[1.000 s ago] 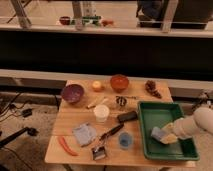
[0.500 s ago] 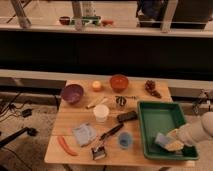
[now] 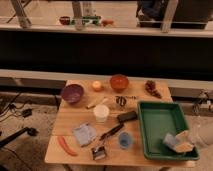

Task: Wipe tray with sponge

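Note:
The green tray [image 3: 156,119] lies on the right side of the wooden table [image 3: 75,117]. The light-blue sponge [image 3: 170,142] is over the tray floor near the front right corner. My gripper [image 3: 181,144] comes in from the right edge and is shut on the sponge, holding it over the tray. The arm behind it is a pale blur over the tray's right rim.
Left of the tray are a small blue cup [image 3: 124,140], a black brush [image 3: 127,116], a white cup [image 3: 101,113], a folded blue-grey cloth [image 3: 84,134] and a red-orange stick [image 3: 65,146]. A purple bowl [image 3: 73,93] and an orange bowl [image 3: 119,82] stand at the back.
The gripper and sponge have moved from the tray's middle toward its front right corner. Nothing else on the table has moved.

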`<state>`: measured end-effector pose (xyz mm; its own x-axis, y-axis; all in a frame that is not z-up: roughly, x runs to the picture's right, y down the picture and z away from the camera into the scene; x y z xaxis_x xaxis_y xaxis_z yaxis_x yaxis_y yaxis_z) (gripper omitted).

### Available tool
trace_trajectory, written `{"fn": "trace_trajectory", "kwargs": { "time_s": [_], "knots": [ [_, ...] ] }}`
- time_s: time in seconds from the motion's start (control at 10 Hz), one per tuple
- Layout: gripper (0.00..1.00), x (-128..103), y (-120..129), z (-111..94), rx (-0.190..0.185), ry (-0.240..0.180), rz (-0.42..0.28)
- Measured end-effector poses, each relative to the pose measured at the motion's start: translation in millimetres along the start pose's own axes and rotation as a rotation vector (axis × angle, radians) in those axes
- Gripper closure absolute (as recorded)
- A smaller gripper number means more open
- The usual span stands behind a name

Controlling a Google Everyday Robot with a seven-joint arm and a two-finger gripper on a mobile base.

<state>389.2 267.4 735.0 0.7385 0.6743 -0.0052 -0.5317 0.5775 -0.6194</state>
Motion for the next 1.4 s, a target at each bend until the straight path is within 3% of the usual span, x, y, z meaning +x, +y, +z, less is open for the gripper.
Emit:
{"fn": "trace_trajectory", "kwargs": {
  "time_s": [0.7, 1.1, 1.3, 1.4],
  "knots": [
    [1.0, -52, -87, 25, 0.038, -0.006, -0.062],
    [1.0, -75, -144, 36, 0.082, 0.006, -0.078],
    [1.0, -81, -154, 40, 0.089, 0.008, -0.093],
    [1.0, -89, -146, 45, 0.074, 0.003, -0.113]
  ]
}}
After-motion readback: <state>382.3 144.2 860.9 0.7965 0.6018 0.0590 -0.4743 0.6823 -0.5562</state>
